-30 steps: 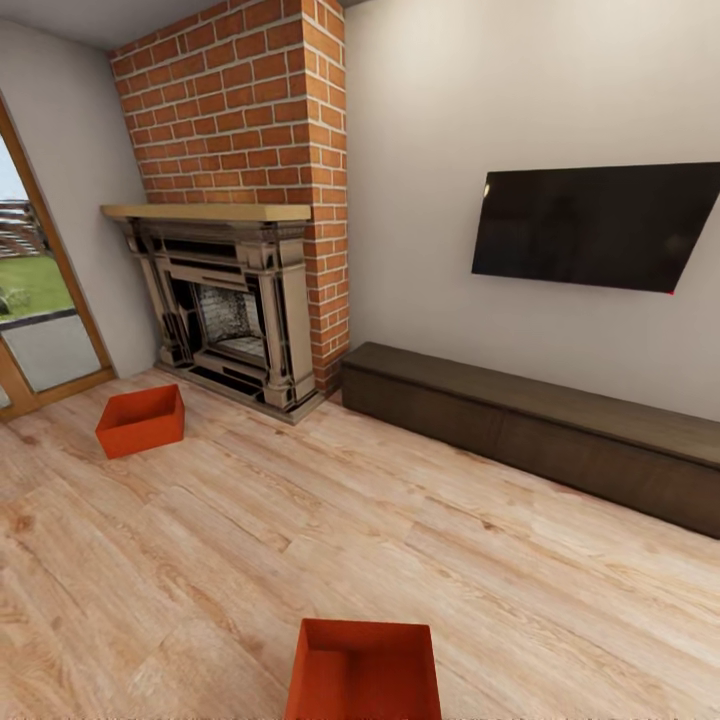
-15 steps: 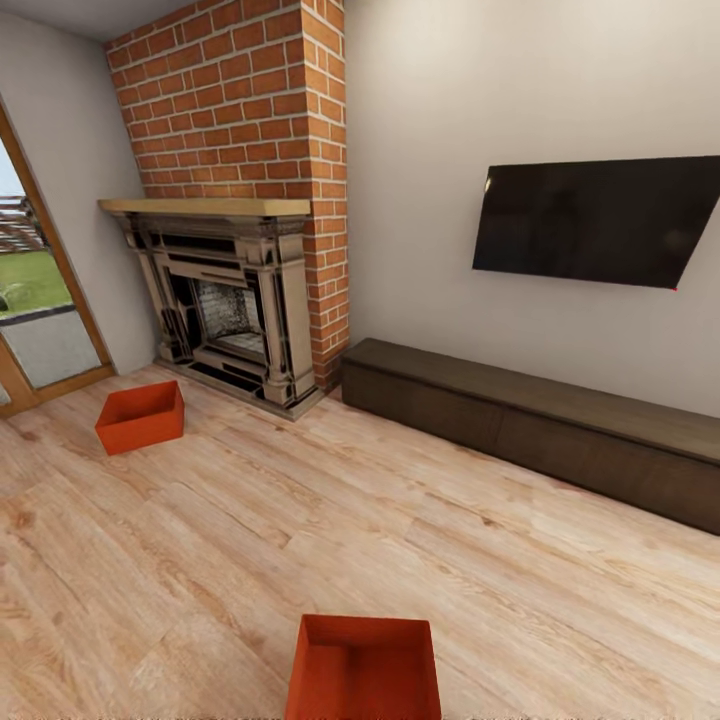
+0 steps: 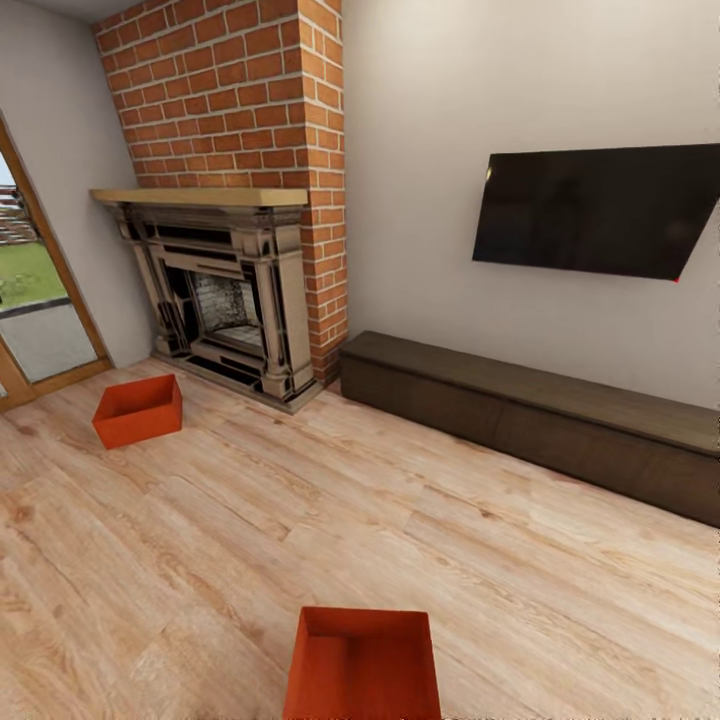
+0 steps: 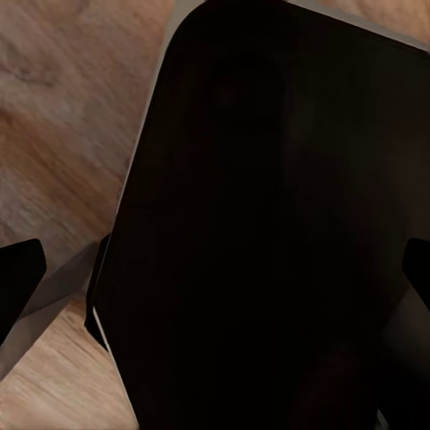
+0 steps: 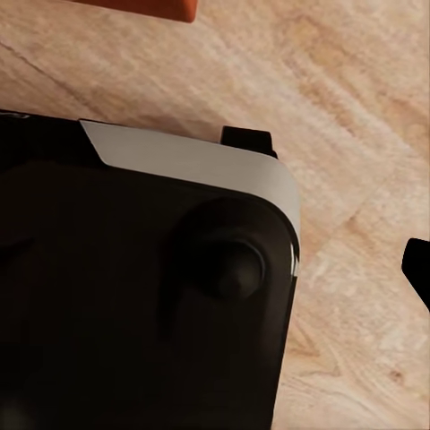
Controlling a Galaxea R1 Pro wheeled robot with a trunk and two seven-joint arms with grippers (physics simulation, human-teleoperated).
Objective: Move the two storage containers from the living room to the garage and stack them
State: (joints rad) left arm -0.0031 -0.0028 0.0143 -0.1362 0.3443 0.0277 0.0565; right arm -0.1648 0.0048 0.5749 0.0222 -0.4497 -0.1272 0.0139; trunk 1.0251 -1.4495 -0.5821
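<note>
No readable text, labels, brands, numbers or signs on anything in view.

Two storage containers were orange-red, the near one and the far one alike. The plank floor was pale honey wood with darker grain streaks and knots. The chimney was red brick with light mortar lines; the fireplace greyish beige with black patches (its mantel a tan wood). The TV was glossy black, the long bench dark brown, the wall off-white.
</note>
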